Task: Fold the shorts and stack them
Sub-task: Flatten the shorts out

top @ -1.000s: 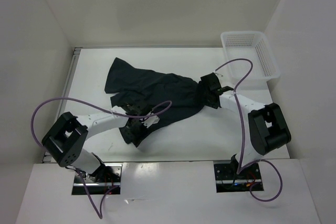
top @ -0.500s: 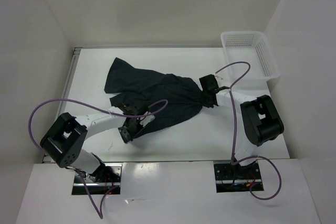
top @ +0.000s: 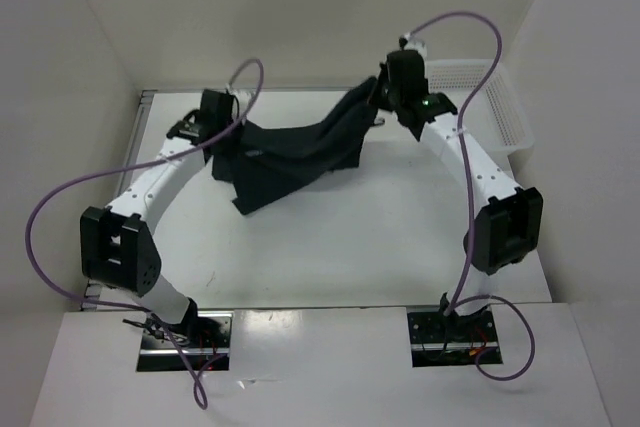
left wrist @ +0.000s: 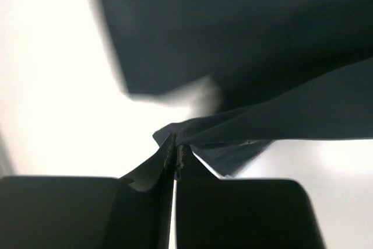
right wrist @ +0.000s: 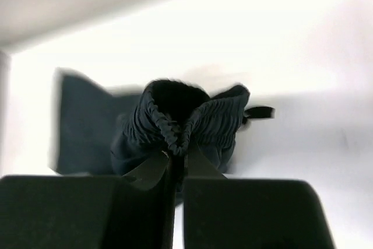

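Shorts (top: 290, 152) hang slack above the table's (top: 400, 237) far half. Left gripper (left wrist: 176, 154) pinches a hem at 10 o'clock, right gripper (right wrist: 178, 151) clamps the gathered waistband at 1. I judge this spreads them for folding.

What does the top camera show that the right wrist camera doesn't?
Only the top view: the left hand gripping the other end of the shorts, the cloth slung between both hands, and the basket. Only the right wrist: the gathered waistband pinched between its fingers, close up. Both: the right hand, the shorts and the white table.
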Available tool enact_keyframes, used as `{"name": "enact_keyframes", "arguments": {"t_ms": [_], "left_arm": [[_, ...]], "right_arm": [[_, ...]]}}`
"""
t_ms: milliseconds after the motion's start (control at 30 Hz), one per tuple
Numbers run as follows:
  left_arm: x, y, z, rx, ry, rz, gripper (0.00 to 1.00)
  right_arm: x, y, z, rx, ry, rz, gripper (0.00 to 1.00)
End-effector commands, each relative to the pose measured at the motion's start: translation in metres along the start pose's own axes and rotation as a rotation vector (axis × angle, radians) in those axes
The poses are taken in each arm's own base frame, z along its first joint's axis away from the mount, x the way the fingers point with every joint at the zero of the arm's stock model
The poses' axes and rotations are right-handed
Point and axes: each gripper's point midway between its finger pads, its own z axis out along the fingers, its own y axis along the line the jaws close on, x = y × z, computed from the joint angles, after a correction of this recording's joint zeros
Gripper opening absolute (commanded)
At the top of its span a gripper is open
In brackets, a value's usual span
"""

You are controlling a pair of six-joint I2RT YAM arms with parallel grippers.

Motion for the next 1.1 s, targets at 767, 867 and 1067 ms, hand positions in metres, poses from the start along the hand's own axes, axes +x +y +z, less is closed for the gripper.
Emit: {"name": "enact_keyframes", "arguments": {"t_ms": [767, 867, 1067], "left_arm": [[-0.061, 0.085, -0.148, -0.228, -0.509, -0.172, 0.00], [-0.078, 0.087, -0.124, -0.228, -0.501, -0.171, 0.00], [-0.194, 0.144, -0.148, -0.324, -0.701, -0.241, 0.00]], "right_arm": [[0.093, 0.054, -0.088, -0.206, 0.111, -0.214, 0.00], [0.069, 0.082, -0.064, -0.227, 0.058, -0.288, 0.00], [-0.087, 0.145, -0.051, -0.226, -0.237, -0.300, 0.00]]}}
